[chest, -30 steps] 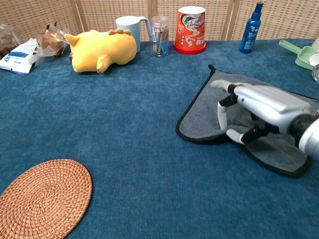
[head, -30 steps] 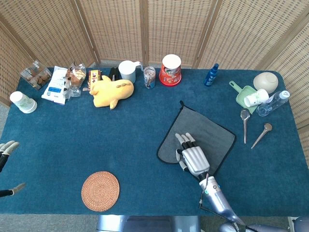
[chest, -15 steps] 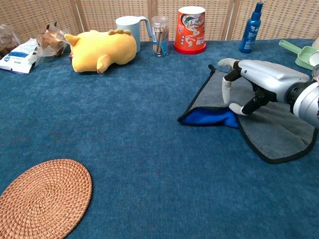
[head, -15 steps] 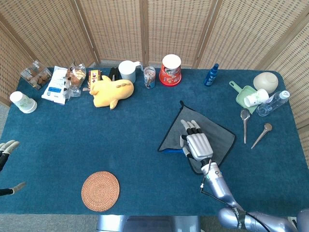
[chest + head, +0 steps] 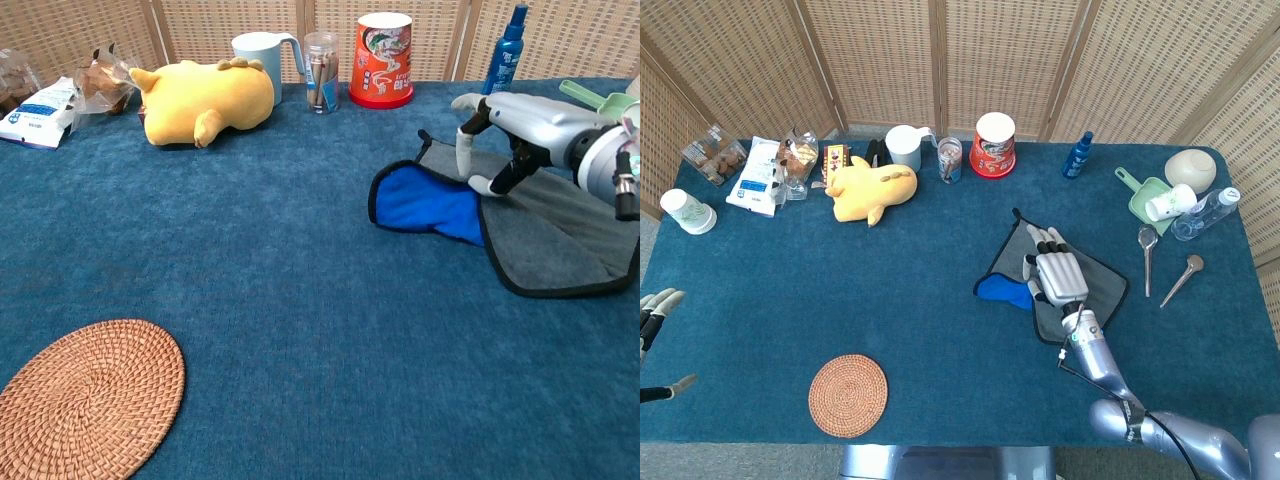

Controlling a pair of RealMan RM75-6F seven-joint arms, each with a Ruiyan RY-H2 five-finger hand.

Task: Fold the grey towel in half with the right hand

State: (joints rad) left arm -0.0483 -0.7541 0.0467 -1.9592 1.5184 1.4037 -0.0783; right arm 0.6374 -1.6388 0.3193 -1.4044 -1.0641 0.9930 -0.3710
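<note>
Towel lies near surface's right edge, blue underside flipped up at its left corner; right hand fingers pinch towel just right of that corner. Carry it straight across, align edges, then release.

we see a deep teal-blue table, plain and napped. the grey towel has a black edging, and its turned-up corner shows a bright blue underside. our right hand is silver-white with dark joints. the plush toy is yellow with tan spots, the woven coaster orange-brown. the tub is red with a white lid, the spray bottle blue, the scoop pale green.
</note>
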